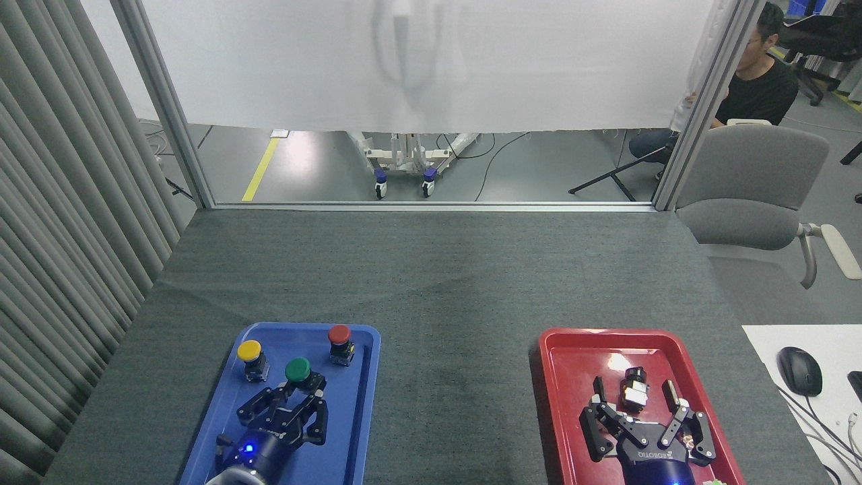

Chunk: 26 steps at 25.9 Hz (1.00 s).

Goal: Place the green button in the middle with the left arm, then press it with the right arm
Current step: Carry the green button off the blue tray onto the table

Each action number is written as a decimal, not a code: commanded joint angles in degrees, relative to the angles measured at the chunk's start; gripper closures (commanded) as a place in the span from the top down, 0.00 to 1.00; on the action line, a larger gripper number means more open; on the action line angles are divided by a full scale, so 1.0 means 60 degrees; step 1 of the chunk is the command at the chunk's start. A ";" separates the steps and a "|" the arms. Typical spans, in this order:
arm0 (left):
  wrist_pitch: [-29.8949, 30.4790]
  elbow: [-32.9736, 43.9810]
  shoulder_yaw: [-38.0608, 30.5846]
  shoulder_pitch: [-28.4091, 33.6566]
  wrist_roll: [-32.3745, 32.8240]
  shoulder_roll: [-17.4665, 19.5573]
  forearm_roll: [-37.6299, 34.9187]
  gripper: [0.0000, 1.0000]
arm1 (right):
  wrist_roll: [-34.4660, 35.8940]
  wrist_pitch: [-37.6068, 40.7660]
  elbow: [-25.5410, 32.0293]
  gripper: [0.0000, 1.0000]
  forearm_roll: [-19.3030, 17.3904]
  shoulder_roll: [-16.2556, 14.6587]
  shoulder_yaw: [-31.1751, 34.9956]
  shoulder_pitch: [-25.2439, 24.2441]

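Green button (pixel 297 370) sits between fingertips of left claw (pixel 301 393), claw closed around its base, inside blue tray (pixel 359 411), between yellow button (pixel 249 351) and red button (pixel 339 335). Right claw (pixel 634 393) spread wide, empty, over red tray (pixel 572 377), fingers flanking small black-and-white part (pixel 633 389).

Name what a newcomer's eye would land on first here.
The blue tray at near left holds three bright buttons; the left gripper is closed on the green button, between the yellow button and red button. At near right, the open right gripper hangs over the red tray.
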<state>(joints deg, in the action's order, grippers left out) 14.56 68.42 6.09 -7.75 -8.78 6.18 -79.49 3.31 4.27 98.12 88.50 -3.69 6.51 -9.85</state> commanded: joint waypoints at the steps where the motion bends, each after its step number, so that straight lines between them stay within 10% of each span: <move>1: 0.0590 0.0051 0.1168 -0.0833 0.0043 -0.0225 -0.0052 0.00 | -0.0010 -0.0009 -0.0035 1.00 0.0000 0.0014 -0.0001 0.0001; 10: 0.0517 -0.3552 0.3498 -0.3162 0.0101 -0.1748 -0.0448 0.00 | -0.0010 -0.0024 -0.0035 1.00 0.0000 -0.0045 -0.0030 0.0001; 26: -0.0113 -0.4490 0.3659 -0.3162 -0.0016 -0.2276 -0.0506 0.00 | 0.0004 -0.0024 -0.0064 1.00 -0.0161 -0.0191 -0.0016 -0.0014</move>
<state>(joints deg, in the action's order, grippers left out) 14.12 41.66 27.90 -26.98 -8.75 -7.56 -82.48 3.28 3.96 97.85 87.78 -5.19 6.54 -9.92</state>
